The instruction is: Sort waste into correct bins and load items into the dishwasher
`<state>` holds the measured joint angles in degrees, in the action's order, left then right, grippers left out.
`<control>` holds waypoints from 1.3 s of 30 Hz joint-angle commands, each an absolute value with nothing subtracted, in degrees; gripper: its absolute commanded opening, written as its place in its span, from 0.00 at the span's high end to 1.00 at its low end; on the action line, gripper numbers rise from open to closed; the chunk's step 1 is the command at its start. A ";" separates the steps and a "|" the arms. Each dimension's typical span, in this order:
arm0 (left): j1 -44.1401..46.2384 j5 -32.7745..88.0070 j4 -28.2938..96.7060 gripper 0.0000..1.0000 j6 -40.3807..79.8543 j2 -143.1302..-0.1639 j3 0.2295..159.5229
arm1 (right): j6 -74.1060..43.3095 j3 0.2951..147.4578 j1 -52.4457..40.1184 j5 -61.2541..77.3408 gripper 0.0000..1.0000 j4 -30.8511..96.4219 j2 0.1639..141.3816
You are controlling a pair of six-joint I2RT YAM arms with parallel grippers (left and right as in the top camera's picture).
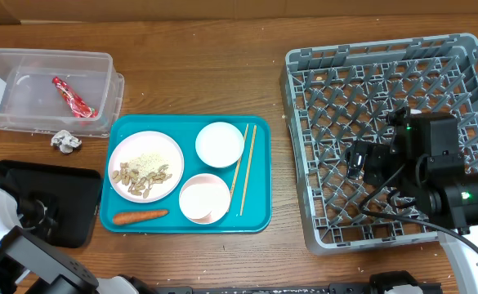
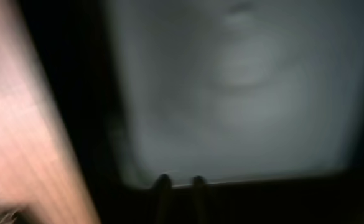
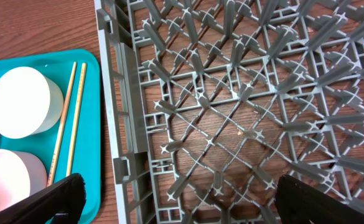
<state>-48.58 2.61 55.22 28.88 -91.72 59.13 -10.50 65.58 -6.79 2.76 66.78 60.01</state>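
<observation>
A clear tub at the back left holds a red sauce packet. In front of it a foil ball lies on the table. On the teal tray sit a plate with rice and nut scraps, two white bowls, chopsticks and a carrot. My left gripper hovers over the black tray, blurred, its fingertips a narrow gap apart with nothing between them. Over the grey dish rack my right gripper stands wide open and empty.
The rack's left wall runs close beside the teal tray, with chopsticks and a bowl just left of it. Bare wood table shows behind the tray and rack.
</observation>
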 commanded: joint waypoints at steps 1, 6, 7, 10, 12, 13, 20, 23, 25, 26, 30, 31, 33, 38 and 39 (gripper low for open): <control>-47.92 15.55 50.92 0.71 25.65 -90.11 62.04 | -10.72 67.20 -6.68 3.07 0.00 66.35 59.77; -47.16 21.17 37.58 0.52 24.38 -90.32 62.11 | -10.72 67.20 -6.68 3.07 0.00 66.37 59.77; -46.83 20.99 35.73 0.52 24.43 -90.41 62.11 | -10.72 67.20 -6.68 3.07 0.00 66.37 59.77; -45.45 20.95 30.44 0.42 24.84 -90.78 62.08 | -10.72 67.20 -6.68 3.07 0.00 66.32 59.77; -44.05 20.01 28.29 0.39 24.82 -91.15 62.08 | -10.72 67.20 -6.68 3.05 0.00 66.30 59.77; -43.24 19.27 27.55 0.39 24.84 -91.55 62.08 | -10.72 67.20 -6.68 3.07 0.00 66.30 59.77; -40.10 16.01 24.80 0.46 28.05 -95.37 62.08 | -10.72 67.20 -6.68 3.05 0.00 66.15 59.77; -39.86 14.37 24.49 0.44 32.08 -97.08 62.08 | -10.72 67.20 -6.68 3.05 0.00 66.11 59.77; -39.72 14.48 23.44 0.43 33.76 -98.19 62.08 | -10.70 67.20 -6.68 3.05 0.00 66.11 59.77; -39.68 14.46 23.00 0.43 34.61 -98.80 62.08 | -10.72 67.20 -6.68 3.05 0.00 66.11 59.77; -39.64 14.66 20.47 0.44 36.53 -100.95 62.08 | -10.72 67.20 -6.68 3.05 0.00 66.13 59.77; -39.64 14.66 19.90 0.44 36.53 -101.43 62.08 | -10.72 67.20 -6.68 3.05 0.00 66.11 59.77; -39.51 14.59 18.98 0.43 36.47 -102.26 62.08 | -10.72 67.20 -6.68 3.07 0.00 66.11 59.77; -38.81 14.74 16.19 0.43 36.47 -104.81 62.08 | -10.74 67.20 -6.68 3.07 0.00 66.11 59.77; -38.59 14.87 15.55 0.43 36.47 -105.27 62.08 | -10.72 67.20 -6.68 3.07 0.00 66.11 59.77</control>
<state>-39.44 15.22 16.80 35.70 -103.18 61.14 -10.50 65.58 -6.79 2.76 66.46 60.01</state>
